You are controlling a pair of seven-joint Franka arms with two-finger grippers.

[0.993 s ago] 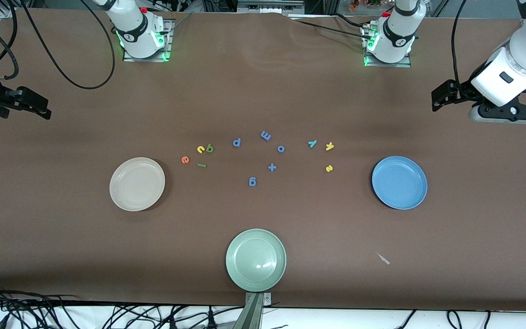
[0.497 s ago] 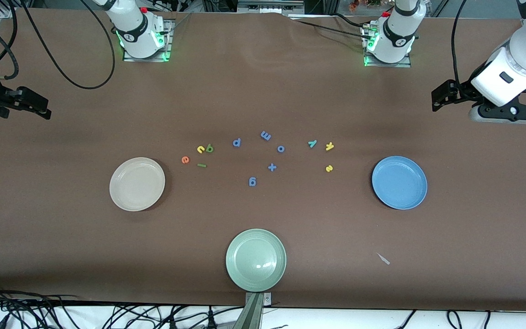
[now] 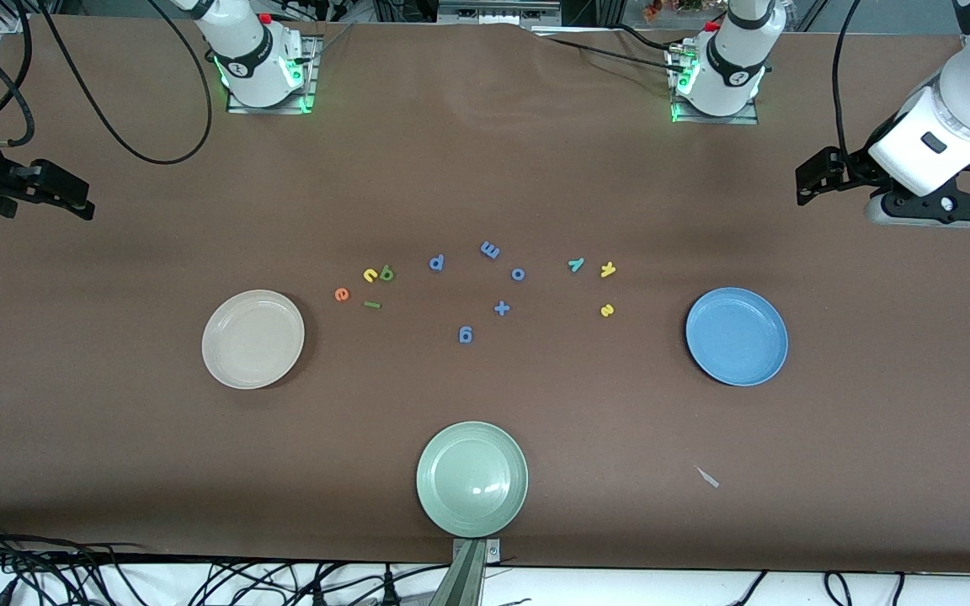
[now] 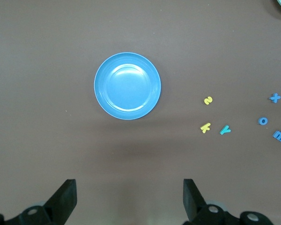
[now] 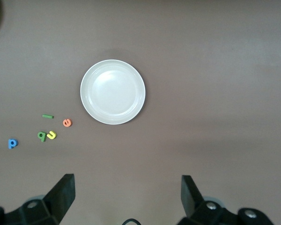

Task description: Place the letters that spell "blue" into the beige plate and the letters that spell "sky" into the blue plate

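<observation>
The beige plate [image 3: 253,339] [image 5: 113,92] lies empty toward the right arm's end. Beside it on the table are the orange e [image 3: 342,294] [image 5: 67,123], yellow u [image 3: 370,274], green b [image 3: 386,273] and olive l [image 3: 372,305]. The blue plate [image 3: 737,337] [image 4: 128,86] lies empty toward the left arm's end, with the yellow s [image 3: 607,310] [image 4: 208,100], yellow k [image 3: 608,269] and teal y [image 3: 576,264] beside it. My left gripper [image 3: 805,178] [image 4: 129,190] and right gripper [image 3: 81,200] [image 5: 127,190] hang open and empty over bare table at their own ends.
Several blue letters and a blue plus sign [image 3: 502,308] lie in the middle between the two letter groups. A pale green plate [image 3: 471,479] sits near the front edge. A small scrap [image 3: 707,477] lies on the table nearer the camera than the blue plate.
</observation>
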